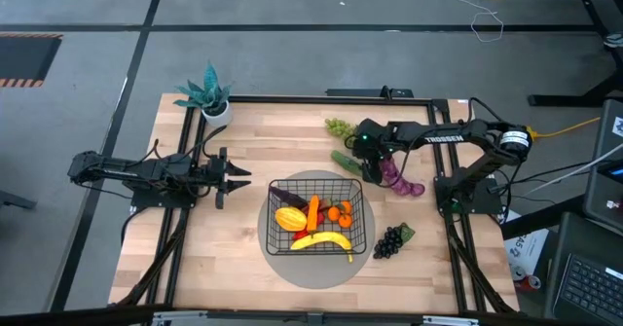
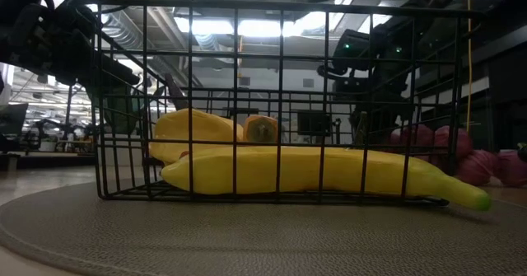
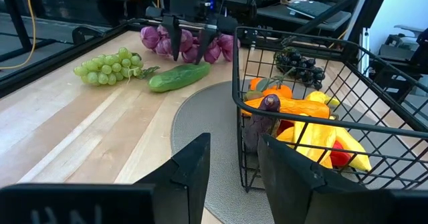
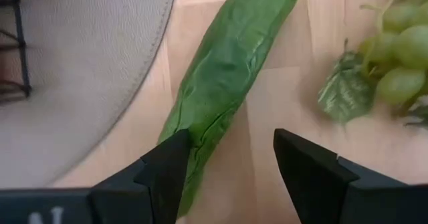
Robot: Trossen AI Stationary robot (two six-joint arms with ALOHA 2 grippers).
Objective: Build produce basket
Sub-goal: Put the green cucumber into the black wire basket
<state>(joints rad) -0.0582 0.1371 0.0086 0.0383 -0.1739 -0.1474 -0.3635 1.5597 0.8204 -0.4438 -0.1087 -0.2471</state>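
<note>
The black wire-mesh basket (image 1: pixel 317 214) sits on a round grey mat (image 1: pixel 292 264) near the middle of the wooden table (image 1: pixel 243 151), and everything else is placed around it. Just beyond its far right corner lies the green cucumber (image 1: pixel 345 161), with the green grapes (image 1: pixel 338 127) a little farther back and the purple onions (image 1: pixel 399 178) off to the basket's right side; the dark grapes (image 1: pixel 389 240) lie by its near right corner, on the mat's edge. A teal potted plant (image 1: pixel 208 96) stands well apart from the basket, at the table's far left corner. Inside the basket, the yellow banana (image 1: pixel 322 240) lies along the near wall, the purple eggplant (image 1: pixel 287 198) along the far left part, a yellow fruit (image 1: pixel 289 218) beside it, a carrot (image 1: pixel 312 212) in the middle and oranges (image 1: pixel 339 210) toward the right, with something red showing beneath them. The right gripper (image 4: pixel 231 160) hangs over the cucumber beyond the basket's far right corner, its fingers spread apart with one finger over the cucumber's edge and nothing clamped between them. The left gripper (image 3: pixel 234 167) waits to the left of the basket, level with its far wall, fingers parted and holding nothing, the basket's mesh wall directly ahead of it.
</note>
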